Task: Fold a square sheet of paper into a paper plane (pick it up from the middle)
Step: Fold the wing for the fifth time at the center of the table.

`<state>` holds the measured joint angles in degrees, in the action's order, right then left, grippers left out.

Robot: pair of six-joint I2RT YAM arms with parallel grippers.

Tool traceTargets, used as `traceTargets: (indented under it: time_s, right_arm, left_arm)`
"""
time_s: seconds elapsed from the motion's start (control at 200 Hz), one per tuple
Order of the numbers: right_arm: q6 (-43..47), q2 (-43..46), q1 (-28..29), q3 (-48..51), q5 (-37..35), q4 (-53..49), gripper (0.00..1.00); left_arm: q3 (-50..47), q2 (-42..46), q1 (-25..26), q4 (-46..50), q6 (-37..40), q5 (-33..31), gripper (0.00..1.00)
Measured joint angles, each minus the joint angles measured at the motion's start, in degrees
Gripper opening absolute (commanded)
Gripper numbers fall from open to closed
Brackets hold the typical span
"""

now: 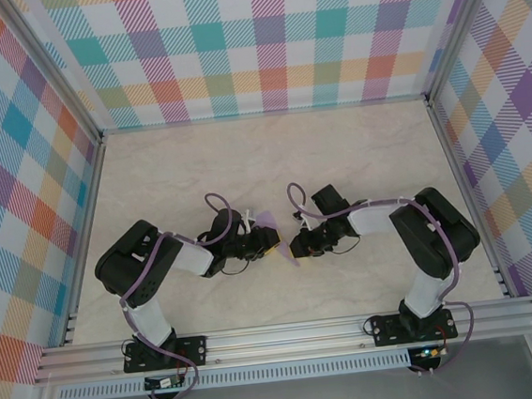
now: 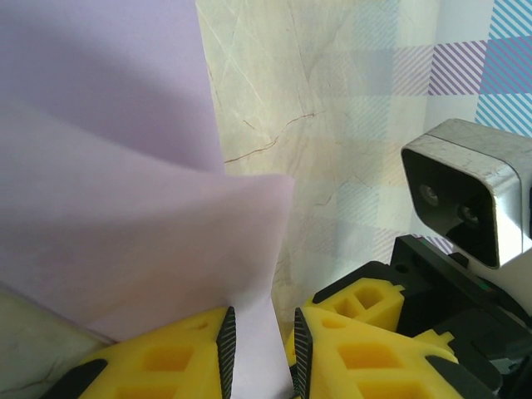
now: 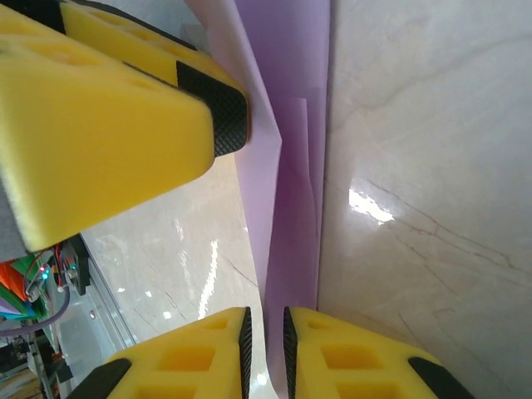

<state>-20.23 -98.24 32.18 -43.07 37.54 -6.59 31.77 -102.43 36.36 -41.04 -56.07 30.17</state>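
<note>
Both jaws of the left end effector (image 2: 262, 337) are part open around the light, floppy square sheet of paper (image 2: 125, 208) upright over the bench (image 1: 356, 153), while the right end effector (image 3: 264, 328) is straddling its stiffer creased edge, the safer hold, though I cannot tell whether it is pinching.

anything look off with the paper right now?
Slightly. The sheet of paper, passing between each arm's jaws, has layers that don't line up: in the left wrist view the front flap's edge slants across the layer behind; in the right wrist view the edges look staggered. No tears visible.
</note>
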Motion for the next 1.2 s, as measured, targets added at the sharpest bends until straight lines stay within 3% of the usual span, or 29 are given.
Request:
traceTargets:
  time_s: [0.28, 0.455, 0.66, 0.825, 0.955, 1.045, 1.2]
  right_arm:
    - [1.6, -0.2, 0.0, 0.2, -0.5, -1.9, 0.10]
    - [1.7, -1.7, -0.2, 0.0, 0.1, -1.9, 0.10]
    - [0.9, -0.6, -0.1, -0.2, -0.4, -2.1, 0.23]
    - [-0.4, 6.4, 0.0, 0.0, -3.8, -2.6, 0.29]
    - [-0.5, 9.6, 0.7, -0.8, -5.6, -3.2, 0.23]
    - [-1.3, 9.5, 2.2, -1.4, -6.9, -3.7, 0.14]
    - [-2.7, 7.8, 4.6, -2.6, -7.9, -4.2, 0.07]
  left_arm:
    - [0.2, 0.0, 0.0, 0.4, 0.0, 0.0, 0.27]
    - [0.2, 0.0, 0.0, 0.4, 0.0, 0.0, 0.27]
    - [0.3, 0.0, 0.0, 0.5, 0.0, 0.0, 0.27]
    - [0.3, 0.0, 0.0, 0.6, 0.0, 0.0, 0.27]
    - [0.3, 0.0, 0.0, 0.6, 0.0, 0.0, 0.27]
    - [0.3, 0.0, 0.0, 0.6, 0.0, 0.0, 0.27]
    - [0.3, 0.1, 0.0, 0.9, 0.0, -0.2, 0.27]
